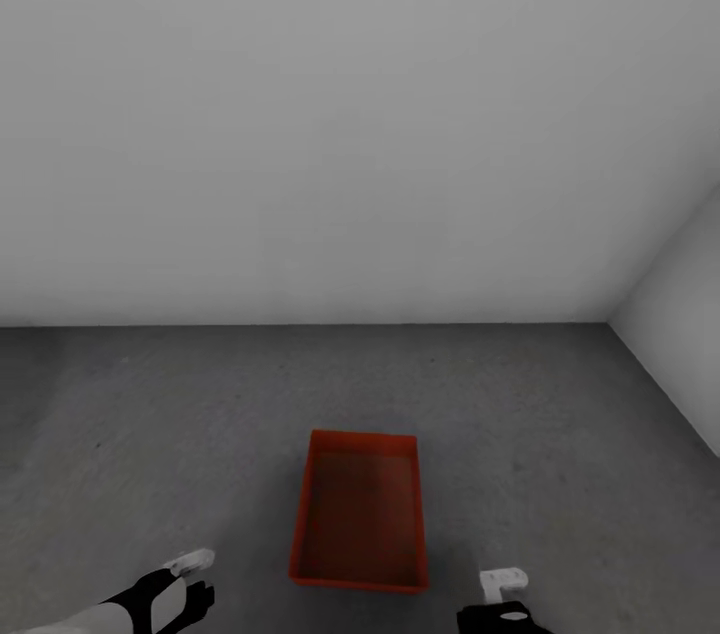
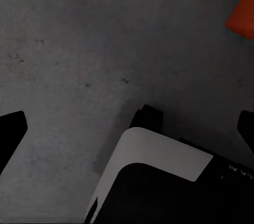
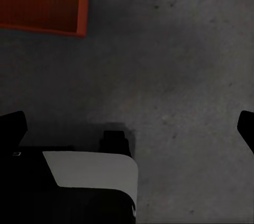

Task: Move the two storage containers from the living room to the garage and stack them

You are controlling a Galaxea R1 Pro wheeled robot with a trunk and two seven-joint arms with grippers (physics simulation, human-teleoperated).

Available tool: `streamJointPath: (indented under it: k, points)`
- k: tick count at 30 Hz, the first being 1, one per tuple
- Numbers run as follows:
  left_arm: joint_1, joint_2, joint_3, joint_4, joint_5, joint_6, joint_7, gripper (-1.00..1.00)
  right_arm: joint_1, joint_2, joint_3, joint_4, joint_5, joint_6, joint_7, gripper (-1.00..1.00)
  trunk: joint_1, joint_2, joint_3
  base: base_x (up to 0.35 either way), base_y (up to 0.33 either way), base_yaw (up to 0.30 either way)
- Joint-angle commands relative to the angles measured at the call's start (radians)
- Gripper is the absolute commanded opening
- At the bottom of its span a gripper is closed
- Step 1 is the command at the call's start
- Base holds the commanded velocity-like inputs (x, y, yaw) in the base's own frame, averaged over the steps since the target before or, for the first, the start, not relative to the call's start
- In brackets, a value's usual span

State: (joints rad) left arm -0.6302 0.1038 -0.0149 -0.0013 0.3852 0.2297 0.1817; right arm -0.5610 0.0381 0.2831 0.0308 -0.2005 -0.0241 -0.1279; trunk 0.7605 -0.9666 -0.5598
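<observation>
Seeing our left gripper (image 2: 127, 128) and right gripper (image 3: 129, 128) spread wide, empty, hovering over mottled concrete floor (image 1: 560, 434). Between them, slightly farther: red-orange storage container (image 1: 360, 512), open-topped, tapered walls, resting on floor. Wrist views catch only its corners. Far: plain grey-white wall (image 1: 330, 114).

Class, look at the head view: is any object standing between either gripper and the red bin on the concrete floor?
Nothing visible does. The storage container sits alone on the floor, with bare concrete between it and the left gripper on one side and the right gripper on the other.
</observation>
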Motion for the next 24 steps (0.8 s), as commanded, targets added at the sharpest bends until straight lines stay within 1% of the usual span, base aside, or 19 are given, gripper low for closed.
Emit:
streamJointPath:
  k: [1, 3, 8, 14, 18, 20, 24]
  points:
    - [0.007, 0.0, -0.002, 0.0, 0.007, 0.004, 0.003, 1.0, 0.007, 0.002, 0.009, 0.003, -0.009, -0.015, -0.002, 1.0, 0.0, -0.001, 0.0, 0.0, 0.0, 0.0]
    - [0.022, -0.001, -0.002, 0.0, 0.007, 0.002, 0.002, 1.0, 0.03, 0.002, 0.008, 0.003, -0.01, -0.035, -0.002, 1.0, 0.0, -0.001, 0.002, 0.0, 0.0, 0.0]
    - [0.031, -0.004, -0.002, -0.001, 0.007, 0.0, 0.002, 1.0, 0.076, 0.002, 0.008, 0.003, -0.01, -0.046, -0.002, 1.0, 0.0, -0.001, 0.009, 0.0, 0.0, 0.0]
    - [0.036, -0.005, -0.002, -0.001, 0.008, -0.007, -0.002, 1.0, 0.172, 0.006, 0.009, 0.003, -0.009, -0.076, -0.004, 1.0, 0.0, -0.001, 0.018, 0.0, 0.0, 0.0]
    - [0.045, -0.005, -0.002, -0.001, 0.009, -0.037, -0.005, 1.0, 0.19, 0.007, 0.009, 0.003, -0.01, -0.075, -0.003, 1.0, 0.0, -0.001, 0.024, 0.0, 0.0, 0.0]
    - [0.06, -0.007, -0.002, 0.0, 0.009, -0.056, -0.008, 1.0, 0.204, 0.008, 0.008, 0.003, -0.01, -0.074, 0.0, 1.0, 0.0, -0.001, 0.028, 0.0, 0.0, 0.0]
    - [0.072, -0.009, -0.002, 0.0, 0.008, -0.066, -0.009, 1.0, 0.23, 0.008, 0.008, 0.003, -0.011, -0.074, 0.003, 1.0, 0.0, -0.001, 0.034, 0.0, 0.0, 0.0]
